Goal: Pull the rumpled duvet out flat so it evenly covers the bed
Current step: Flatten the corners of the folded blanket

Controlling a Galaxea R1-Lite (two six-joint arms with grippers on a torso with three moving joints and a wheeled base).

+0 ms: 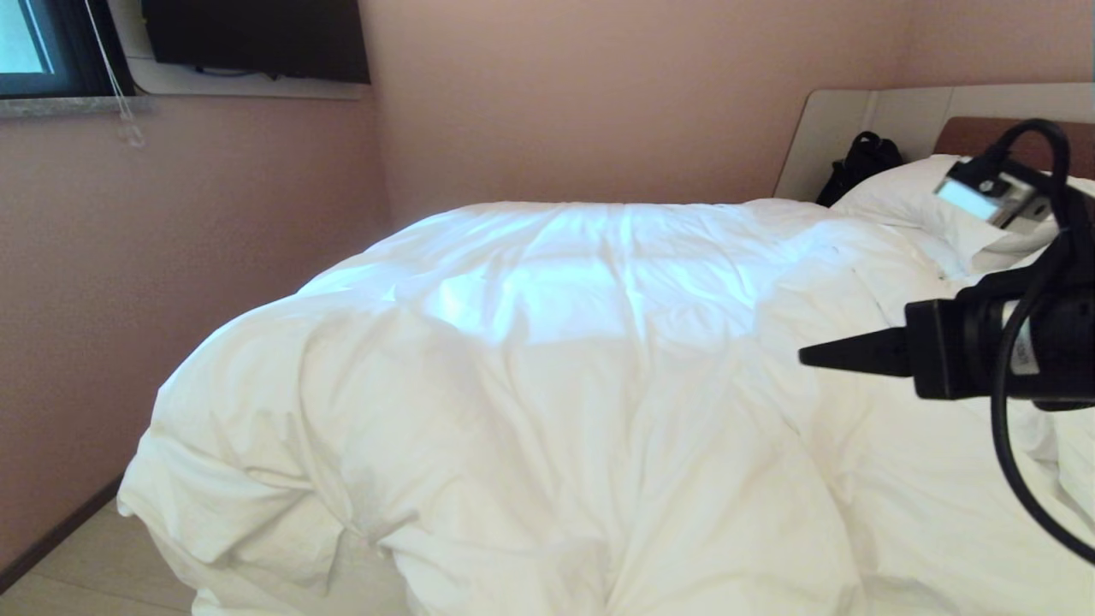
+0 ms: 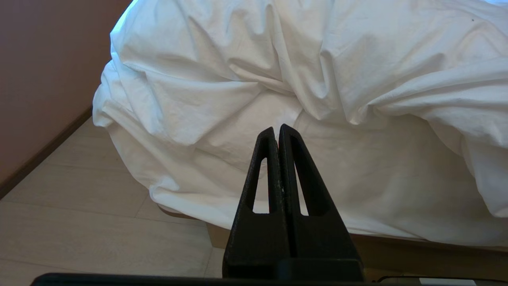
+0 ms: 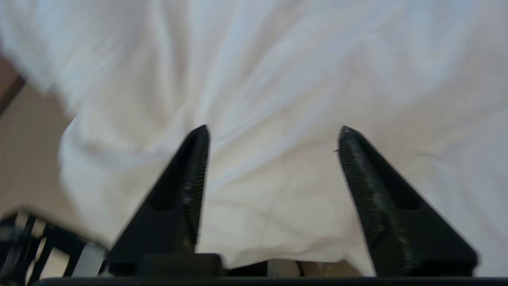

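Observation:
The puffy white duvet lies creased over the bed and hangs bunched over its near corner almost to the floor. My right gripper hovers above the duvet's right part, pointing left. In the right wrist view its jaws stand wide open with nothing between them, and only duvet cloth lies beyond. My left gripper is shut and empty, held low in front of the bed's near side, apart from the hanging duvet. The bed's beige base shows under the duvet's hem.
A white pillow and a black bag sit at the headboard, far right. A pink wall runs close along the bed's left side, leaving a narrow strip of pale floor. A dark screen hangs on the wall.

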